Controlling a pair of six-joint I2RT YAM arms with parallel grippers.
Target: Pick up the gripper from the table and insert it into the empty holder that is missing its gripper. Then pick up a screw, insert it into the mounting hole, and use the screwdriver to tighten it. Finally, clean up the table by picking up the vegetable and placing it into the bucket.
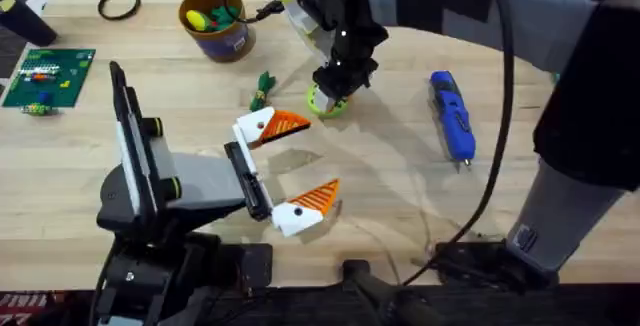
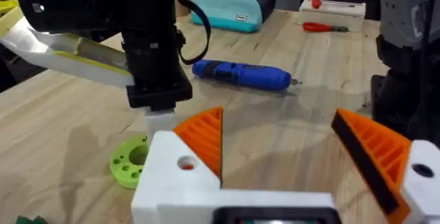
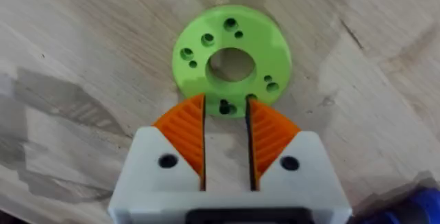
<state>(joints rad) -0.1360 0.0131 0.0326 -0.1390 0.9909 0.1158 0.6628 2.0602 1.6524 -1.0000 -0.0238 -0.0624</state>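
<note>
Pale wood worktop (image 1: 400, 196) carries everything. The left fingers (image 1: 290, 166) are spread wide and empty, parked clear. The right fingers (image 3: 225, 138), nearly closed with a thin gap, straddle the rim of a lime ring (image 3: 232, 53), likely to lift it. Screwdriver (image 1: 451, 114) lies beyond them; bucket (image 1: 216, 24) and vegetable (image 1: 263, 88) opposite.

Wooden table (image 1: 400, 196): screwdriver (image 1: 452, 116), bucket (image 1: 218, 24), vegetable (image 1: 262, 90).
</note>
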